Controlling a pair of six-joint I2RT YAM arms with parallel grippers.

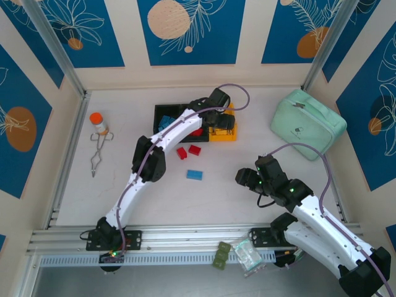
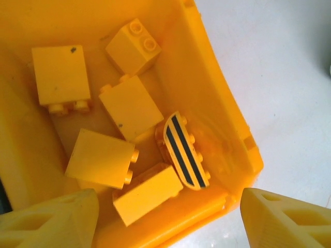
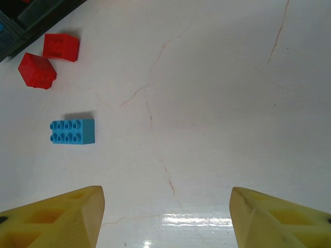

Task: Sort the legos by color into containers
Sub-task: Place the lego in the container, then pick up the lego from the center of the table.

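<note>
The left gripper (image 2: 168, 219) is hovering open and empty over the yellow bin (image 2: 217, 103), with yellow legos (image 2: 129, 106) lying inside. The right gripper (image 3: 165, 217) is hanging open near a loose blue brick (image 3: 72, 131) and two red bricks (image 3: 61, 46). The left fingers, seemingly low, are risking catching the bin's wall and tipping it.

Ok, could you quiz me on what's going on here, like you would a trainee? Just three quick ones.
1. Pick one: the bin under the left claw is A) black, B) yellow, C) green.
2. True or false: the right claw is gripping a brick.
3. How many bricks can you see lying loose on the table?
Key: 1 B. 2 False; it is open and empty. 3 Three: two red bricks and one blue brick.
</note>
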